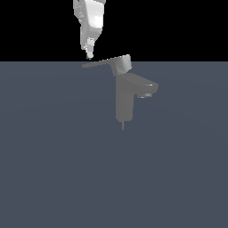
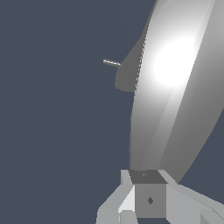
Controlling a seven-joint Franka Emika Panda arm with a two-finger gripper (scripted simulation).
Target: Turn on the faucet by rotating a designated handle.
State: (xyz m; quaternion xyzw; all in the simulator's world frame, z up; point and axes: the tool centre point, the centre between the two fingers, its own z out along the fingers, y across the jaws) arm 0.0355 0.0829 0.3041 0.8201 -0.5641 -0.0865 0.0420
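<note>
The grey faucet (image 1: 124,103) stands upright in the middle of the exterior view, its short spout (image 1: 148,88) jutting toward that view's right. On top lies the handle (image 1: 107,63), a flat lever tapering from a thick cap to a thin tip on the exterior view's left. My white gripper (image 1: 89,55) hangs from above, fingertips just over the lever's thin end, and looks shut with nothing in it. In the wrist view the handle (image 2: 175,87) fills the right part of the picture as a bright grey slab right beyond the gripper (image 2: 148,183); the faucet (image 2: 126,76) peeks out darker behind it.
The faucet stands on a flat dark blue-grey floor (image 1: 53,169) under a black background. A thin pin (image 1: 123,125) sticks out below the column's base.
</note>
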